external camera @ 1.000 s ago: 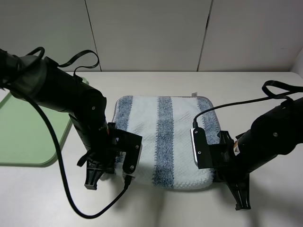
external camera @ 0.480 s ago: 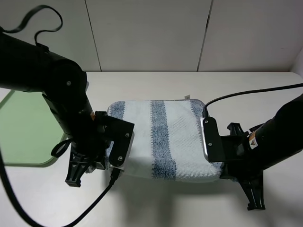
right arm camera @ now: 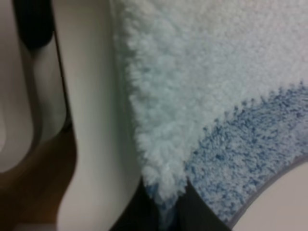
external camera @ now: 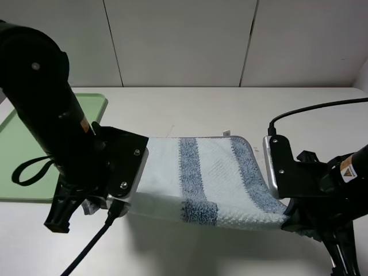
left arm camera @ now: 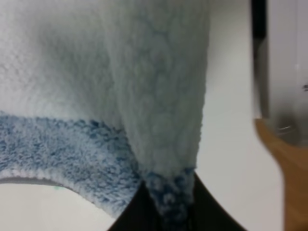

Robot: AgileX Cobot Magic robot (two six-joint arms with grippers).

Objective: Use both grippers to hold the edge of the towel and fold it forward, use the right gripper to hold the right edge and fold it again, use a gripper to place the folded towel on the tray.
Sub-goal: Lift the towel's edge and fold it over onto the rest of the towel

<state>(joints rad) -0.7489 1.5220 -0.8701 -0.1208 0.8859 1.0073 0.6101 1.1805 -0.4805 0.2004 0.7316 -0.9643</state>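
the left gripper (left arm camera: 166, 211) and right gripper (right arm camera: 161, 207) are each clamping tight on a near corner of the striped towel (external camera: 213, 172). this is keeping its front edge stretched above the table (external camera: 201, 109), ready for folding forward, while its far edge seems to be resting down. the green tray (external camera: 11, 149) is lying beyond the left arm.

Pale grey-white wall (external camera: 178, 40) seen behind table, split into panels by two thin dark seams (external camera: 112, 46), slightly slanted. Wall met by table's far edge. Table (external camera: 190, 106) matte off-white, plain. Light soft and even; blurred shadow (external camera: 190, 244) cast on table toward near edge. Brown-orange surface (left arm camera: 288, 183) glimpsed beyond table's edge in left wrist view, too blurred to be identified.
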